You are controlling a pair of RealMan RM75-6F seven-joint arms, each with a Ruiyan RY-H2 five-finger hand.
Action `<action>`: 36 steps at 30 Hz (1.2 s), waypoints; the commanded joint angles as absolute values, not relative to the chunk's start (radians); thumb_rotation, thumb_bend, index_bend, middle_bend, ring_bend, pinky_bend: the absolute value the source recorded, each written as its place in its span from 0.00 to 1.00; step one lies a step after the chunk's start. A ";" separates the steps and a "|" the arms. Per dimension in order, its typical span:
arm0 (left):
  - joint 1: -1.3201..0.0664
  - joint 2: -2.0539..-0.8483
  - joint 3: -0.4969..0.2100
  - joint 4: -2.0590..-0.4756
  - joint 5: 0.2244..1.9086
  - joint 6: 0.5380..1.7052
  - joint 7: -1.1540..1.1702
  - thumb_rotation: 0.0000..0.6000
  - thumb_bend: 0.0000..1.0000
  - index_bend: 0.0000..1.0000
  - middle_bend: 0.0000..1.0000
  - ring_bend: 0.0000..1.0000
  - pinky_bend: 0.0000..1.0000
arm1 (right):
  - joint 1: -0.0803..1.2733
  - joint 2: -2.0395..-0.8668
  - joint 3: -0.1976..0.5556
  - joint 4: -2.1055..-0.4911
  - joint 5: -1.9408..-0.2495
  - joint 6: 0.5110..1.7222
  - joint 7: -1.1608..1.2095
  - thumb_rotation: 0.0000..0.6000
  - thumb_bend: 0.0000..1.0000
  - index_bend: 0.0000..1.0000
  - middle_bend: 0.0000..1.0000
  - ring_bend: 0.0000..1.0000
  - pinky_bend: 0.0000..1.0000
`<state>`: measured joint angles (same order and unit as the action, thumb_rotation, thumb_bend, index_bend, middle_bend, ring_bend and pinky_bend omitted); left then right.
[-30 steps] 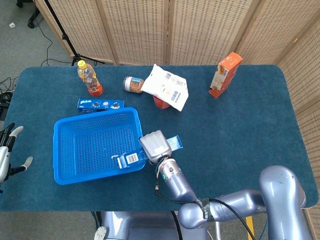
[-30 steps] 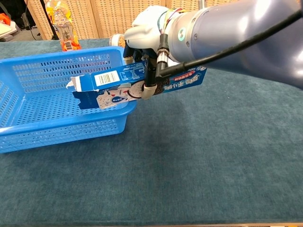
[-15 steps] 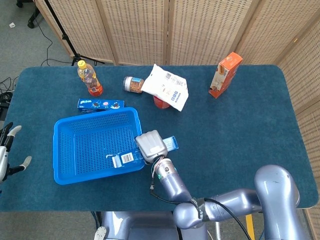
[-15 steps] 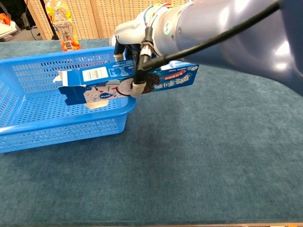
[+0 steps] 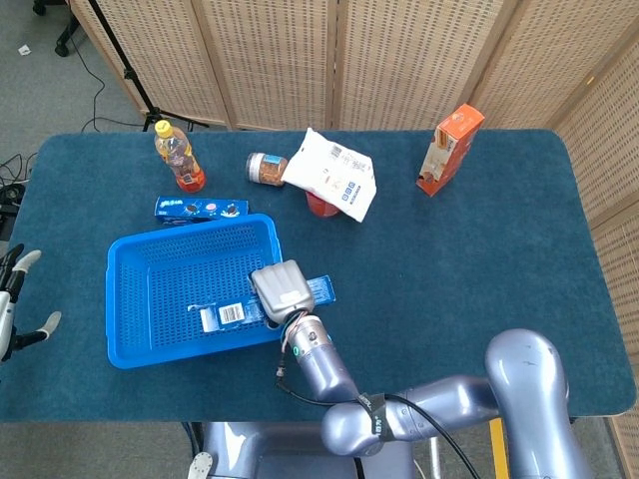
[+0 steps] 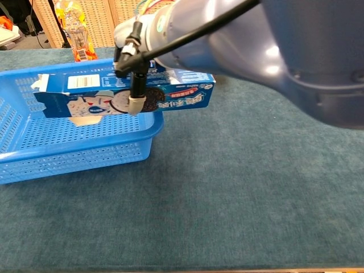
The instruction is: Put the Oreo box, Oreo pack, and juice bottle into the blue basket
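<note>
We see the right hand (image 5: 281, 289) gripping the Oreo box (image 6: 119, 99) level above the blue basket (image 5: 160, 284), across its right wall; the left hand (image 5: 12, 304) hangs open, far left

1. The table (image 5: 479, 249) is covered in deep teal-blue cloth
2. The basket (image 5: 150, 289) is bright blue with a perforated mesh pattern
3. The Oreo box (image 6: 122, 98) is blue with white panels, a barcode and dark cookie pictures
4. The Oreo pack (image 5: 201, 208) is blue
5. The juice bottle (image 5: 179, 157) holds orange liquid under a yellow cap, with a red-orange label
6. The right hand (image 5: 280, 290) is pale grey
7. A carton (image 5: 448, 149) is orange
8. A bag (image 5: 332, 174) is white with blue print
</note>
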<state>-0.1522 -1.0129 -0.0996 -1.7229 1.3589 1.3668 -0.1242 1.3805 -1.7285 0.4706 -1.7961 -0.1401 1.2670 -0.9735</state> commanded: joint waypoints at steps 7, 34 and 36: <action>-0.153 -1.010 -0.102 -1.722 1.350 1.361 -0.128 1.00 0.29 0.03 0.00 0.00 0.05 | 1.442 -1.780 0.505 -1.735 -0.115 1.243 -0.987 1.00 0.31 0.68 0.46 0.44 0.53; -0.161 -1.014 -0.103 -1.713 1.337 1.339 -0.133 1.00 0.29 0.03 0.00 0.00 0.05 | 1.452 -1.820 0.483 -1.670 -0.194 1.189 -0.902 1.00 0.25 0.03 0.00 0.01 0.52; -0.162 -1.014 -0.103 -1.712 1.335 1.337 -0.132 1.00 0.28 0.03 0.00 0.00 0.04 | 1.442 -1.819 0.479 -1.670 -0.224 1.200 -0.884 1.00 0.25 0.00 0.00 0.01 0.52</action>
<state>-0.1618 -1.0141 -0.1031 -1.7121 1.3351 1.3371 -0.1319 1.4496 -1.8198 0.4823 -1.6703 -0.2074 1.1926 -0.8958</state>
